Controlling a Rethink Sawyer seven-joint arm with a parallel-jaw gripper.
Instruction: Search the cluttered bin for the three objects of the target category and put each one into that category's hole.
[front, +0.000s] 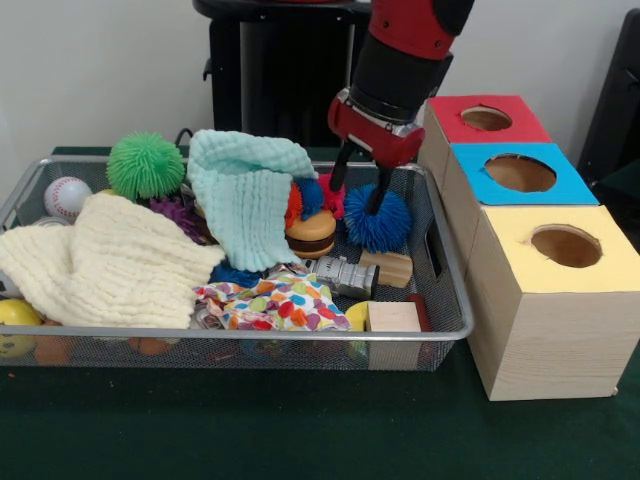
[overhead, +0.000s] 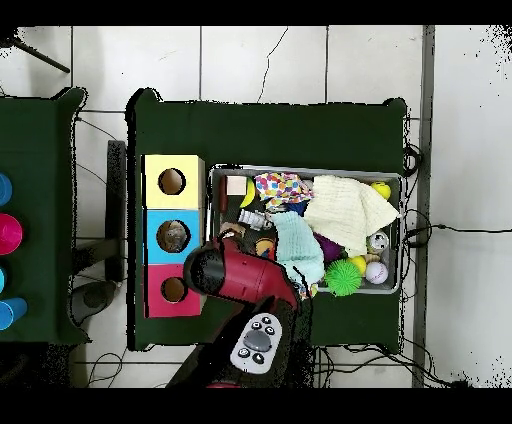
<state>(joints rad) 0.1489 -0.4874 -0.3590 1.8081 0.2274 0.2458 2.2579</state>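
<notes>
We see the green table filling the frame, the wire-mesh bin stretched across its middle and three tan boxes lined up just beside the bin's end. In the front view the yellow-faced box stands nearest the camera, the blue-faced box sits between it and the red-faced box, and the blue box's hole opens upward. From overhead we find the same row, the blue box's hole in the centre, something indistinct showing inside it.

The red and black arm drops in from above at the bin's box-side end. Its gripper hangs with its dark fingers spread, straddling the top of a blue spiky ball; we cannot tell whether they touch it.

Inside the bin we count a cream knitted cloth draped over the far left, a mint cloth hanging over the middle, and a spotted multicoloured cloth at the front wall. A green spiky ball sits at the back, a baseball near the corner, a toy hamburger beside the mint cloth. A silver-grey cylinder with a black end lies on its side between the hamburger and a wooden block, apart from the gripper.
</notes>
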